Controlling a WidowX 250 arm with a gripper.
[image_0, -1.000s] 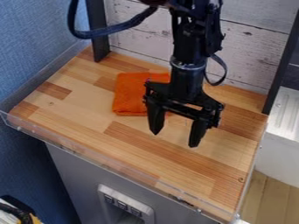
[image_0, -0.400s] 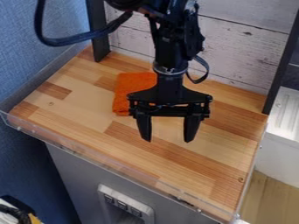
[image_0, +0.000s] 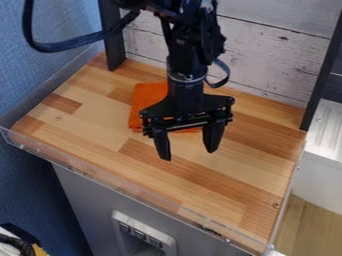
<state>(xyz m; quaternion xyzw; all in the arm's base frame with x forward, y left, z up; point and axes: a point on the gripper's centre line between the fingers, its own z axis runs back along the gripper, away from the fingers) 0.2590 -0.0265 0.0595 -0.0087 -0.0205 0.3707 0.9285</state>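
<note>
Camera view, orange cloth (image_0: 145, 102): lying on the wooden worktop, toward its back and left of the middle; the black arm crosses in front and hides part of it, while a strip of orange shows through beside the gripper.
Black gripper (image_0: 188, 155): hanging fingers-down, with a wide gap between the two fingers and nothing held in it; it appears in front of the cloth and nearest to it, though whether they touch cannot be told.
Black arm (image_0: 186, 65): enters from the top edge and runs down to the gripper.
Dark cable (image_0: 63, 47): loops out at the upper left, near the arm.
Wooden worktop (image_0: 87, 127): light and darker brown strips, under the cloth and the gripper.
Clear strip (image_0: 130, 189): runs along the front edge of the worktop.
Plank panel (image_0: 270, 62): whitish boards behind the worktop, between the left post (image_0: 112, 37) and the right post (image_0: 323, 75), both dark.
Blue wall (image_0: 30, 90): at the view's left.
Grey base (image_0: 83, 200): below the worktop.
</note>
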